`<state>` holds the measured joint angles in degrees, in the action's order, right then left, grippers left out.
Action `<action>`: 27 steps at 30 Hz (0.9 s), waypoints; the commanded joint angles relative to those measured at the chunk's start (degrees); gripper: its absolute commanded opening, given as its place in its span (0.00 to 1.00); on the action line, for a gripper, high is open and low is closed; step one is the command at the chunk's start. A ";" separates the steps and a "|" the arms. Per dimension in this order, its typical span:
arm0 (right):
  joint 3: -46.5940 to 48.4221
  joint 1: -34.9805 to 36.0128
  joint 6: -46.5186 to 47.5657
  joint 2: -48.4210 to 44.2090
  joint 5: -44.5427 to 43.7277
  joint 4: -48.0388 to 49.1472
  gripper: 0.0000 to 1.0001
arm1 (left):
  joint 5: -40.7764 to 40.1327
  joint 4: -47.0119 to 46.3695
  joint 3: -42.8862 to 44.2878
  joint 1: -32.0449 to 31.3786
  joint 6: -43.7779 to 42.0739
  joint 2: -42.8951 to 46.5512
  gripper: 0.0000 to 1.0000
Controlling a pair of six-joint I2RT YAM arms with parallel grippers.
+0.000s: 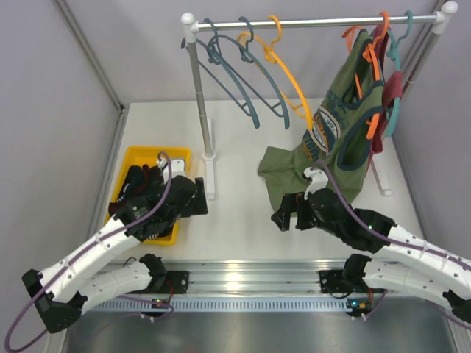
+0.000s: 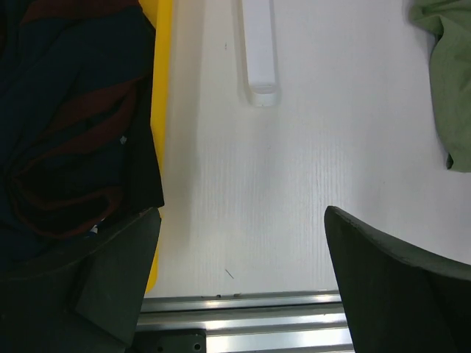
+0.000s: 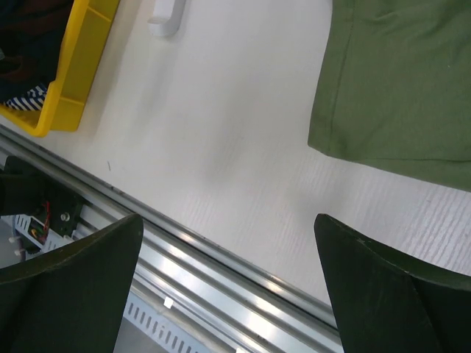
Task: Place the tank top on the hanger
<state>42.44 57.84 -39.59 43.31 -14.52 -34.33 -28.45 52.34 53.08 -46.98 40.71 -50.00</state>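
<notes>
Since tank top lies crumpled in yellow bin at left, expect soft, light, floppy cloth. Best pinch: maroon-trimmed strap or neckline, though bunched folds hide which edge is which. Chest graphic unseen.

Left gripper spread wide over bin's right rim, holding nothing. Right gripper also spread, empty, near green top hem.

Hanger on rail, well apart.

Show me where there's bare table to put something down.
The widest bare patch of table runs down the middle, between the rack foot and the olive-green top draped onto it. A smaller one lies behind the yellow bin, left of the rack post. The right side under that top is crowded, and the tank top fills the bin.
</notes>
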 commanded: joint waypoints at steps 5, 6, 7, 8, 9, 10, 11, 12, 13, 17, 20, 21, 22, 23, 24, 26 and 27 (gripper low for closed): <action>2.83 -0.80 -0.31 -1.30 -0.68 0.14 1.00 | -4.33 3.47 2.20 0.14 4.46 1.31 0.98; 2.83 -0.80 -0.40 -1.38 -0.59 -0.04 1.00 | -4.86 4.61 2.29 0.22 4.99 1.39 0.98; 2.74 -0.89 -0.31 -1.39 -0.59 -0.13 1.00 | -5.39 5.40 2.38 0.22 5.43 0.96 0.98; 2.74 -0.80 -0.31 -1.30 -0.42 -0.39 1.00 | -6.00 5.93 2.47 0.48 6.04 0.69 0.98; 2.74 -0.80 -0.31 -1.30 -0.07 -0.48 1.00 | -6.27 6.37 2.38 0.66 6.05 0.52 0.98; 2.57 -0.80 -0.31 -1.21 0.02 -0.39 1.00 | -6.27 6.37 2.38 1.01 5.96 -0.01 0.98; 2.22 -0.80 -0.31 -1.04 0.20 -0.39 1.00 | -6.18 6.20 2.29 2.23 5.09 -0.53 0.98; 2.13 -0.80 -0.22 -1.12 0.37 -0.30 1.00 | -5.83 5.59 2.03 3.12 4.39 -1.06 0.98; 2.13 -0.80 -0.22 -0.95 0.46 -0.30 1.00 | -5.22 5.24 1.77 5.56 3.60 -2.28 0.98; 1.78 -0.80 -0.39 -0.24 1.16 -0.13 1.00 | 1.63 -0.47 0.45 14.16 -3.33 -4.93 0.98; 0.64 -0.80 -0.83 -0.59 2.30 1.10 1.00 | 4.71 -3.46 1.24 20.25 -6.42 -8.35 0.96; 0.46 -0.80 -0.92 -0.59 2.57 1.45 1.00 | 4.72 -4.25 1.76 21.48 -6.95 -9.23 0.96; 0.19 -0.80 -1.10 -0.51 2.57 1.98 1.00 | 5.24 -5.13 2.03 24.28 -7.74 -10.63 0.95; -0.07 -0.80 -1.19 -0.59 3.09 2.33 1.00 | 5.24 -6.71 2.38 25.70 -9.23 -11.34 0.95; -0.16 -0.80 -1.27 -0.42 3.36 2.42 1.00 | 5.16 -7.77 2.81 26.93 -9.94 -12.05 0.95; -0.51 -0.80 -1.54 -0.24 3.71 2.86 1.00 | 7.68 -9.52 3.78 30.71 -11.87 -14.85 0.92; -0.51 -0.80 -1.63 -0.16 3.89 3.04 1.00 | 7.53 -9.71 4.13 31.42 -12.32 -15.91 0.92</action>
<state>42.37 57.84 -40.47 42.94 -11.92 -33.87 -23.46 48.38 53.93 -18.39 32.86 -63.90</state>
